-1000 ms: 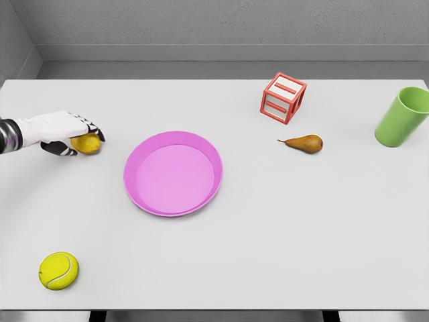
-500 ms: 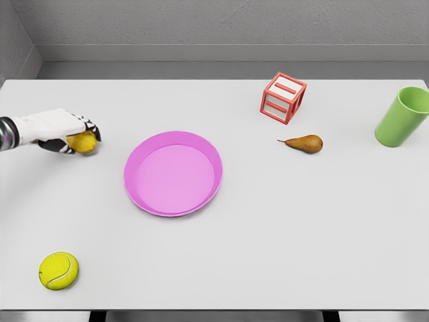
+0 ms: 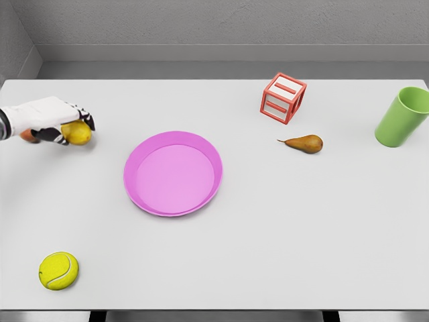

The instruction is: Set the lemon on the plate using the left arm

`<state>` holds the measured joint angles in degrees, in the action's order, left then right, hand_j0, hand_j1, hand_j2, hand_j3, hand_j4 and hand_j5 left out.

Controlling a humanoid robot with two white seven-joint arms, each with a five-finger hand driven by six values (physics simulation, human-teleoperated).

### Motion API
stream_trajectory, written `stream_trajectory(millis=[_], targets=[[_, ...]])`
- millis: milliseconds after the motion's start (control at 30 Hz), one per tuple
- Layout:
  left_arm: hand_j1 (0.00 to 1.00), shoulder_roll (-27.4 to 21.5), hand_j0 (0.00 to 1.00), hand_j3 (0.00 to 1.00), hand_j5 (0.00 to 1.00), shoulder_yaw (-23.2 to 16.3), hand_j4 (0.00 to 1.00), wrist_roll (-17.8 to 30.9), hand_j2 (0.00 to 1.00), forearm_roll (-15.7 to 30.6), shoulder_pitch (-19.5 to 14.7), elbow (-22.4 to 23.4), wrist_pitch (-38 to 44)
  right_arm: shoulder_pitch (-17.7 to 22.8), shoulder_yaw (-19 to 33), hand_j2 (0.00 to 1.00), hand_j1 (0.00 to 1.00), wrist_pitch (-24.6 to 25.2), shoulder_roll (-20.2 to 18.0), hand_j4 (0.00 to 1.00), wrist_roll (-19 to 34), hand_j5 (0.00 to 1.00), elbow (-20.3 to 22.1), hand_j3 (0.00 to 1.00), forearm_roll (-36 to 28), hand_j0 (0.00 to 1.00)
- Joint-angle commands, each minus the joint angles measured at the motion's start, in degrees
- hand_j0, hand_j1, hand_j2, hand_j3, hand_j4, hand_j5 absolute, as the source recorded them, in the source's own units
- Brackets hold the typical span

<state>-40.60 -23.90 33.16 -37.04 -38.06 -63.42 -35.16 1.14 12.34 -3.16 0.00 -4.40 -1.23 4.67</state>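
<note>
**Lemon in Grasp, Transfer to Plate Pending**

The left hand [image 3: 50, 121] is entering from the left edge and is clenching the lemon [image 3: 77, 133], with fingers wrapping over its top. The lemon is sitting at the far left of the desk [image 3: 281, 235], well apart from the pink plate [image 3: 173, 173], which is lying empty near the middle. Judged from this, the carry to the plate is not yet done.

Risks from here:
1. The lemon is round and smooth. A shallow grip is likely to let it roll out during the carry.
2. An early release short of the plate rim is likely to send the lemon rolling across the desk.
3. A low path is risking contact with the plate rim, which could shift the plate.

Limits of the view:
- The left arm is cut off at the picture edge.
- The thumb and underside of the lemon are hidden, so whether the lemon is clear of the desk cannot be told.
- The right hand is not showing.
</note>
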Motion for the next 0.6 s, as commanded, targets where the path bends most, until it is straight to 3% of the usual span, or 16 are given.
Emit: stream_trajectory(millis=[0,167,567], targets=[[0.55,0.09,0.55,0.55,0.55,0.69,0.55,-0.03,0.55,0.48,0.0,-0.3,0.16,0.0,-0.04,1.0,1.0,0.0,0.0,1.0,0.0,1.0,0.0,1.0,-0.02,1.0],[0.55,1.14,0.55,0.55,0.55,2.36,0.55,-0.03,0.55,0.74,0.0,-0.57,0.16,0.0,-0.04,1.0,1.0,0.0,0.0,1.0,0.0,1.0,0.0,1.0,-0.02,1.0],[0.55,3.16,0.55,0.55,0.55,2.36,0.55,-0.03,0.55,2.85,0.62,-8.04,0.16,0.0,0.05,1.0,1.0,0.0,0.0,1.0,0.0,1.0,0.0,1.0,-0.02,1.0]])
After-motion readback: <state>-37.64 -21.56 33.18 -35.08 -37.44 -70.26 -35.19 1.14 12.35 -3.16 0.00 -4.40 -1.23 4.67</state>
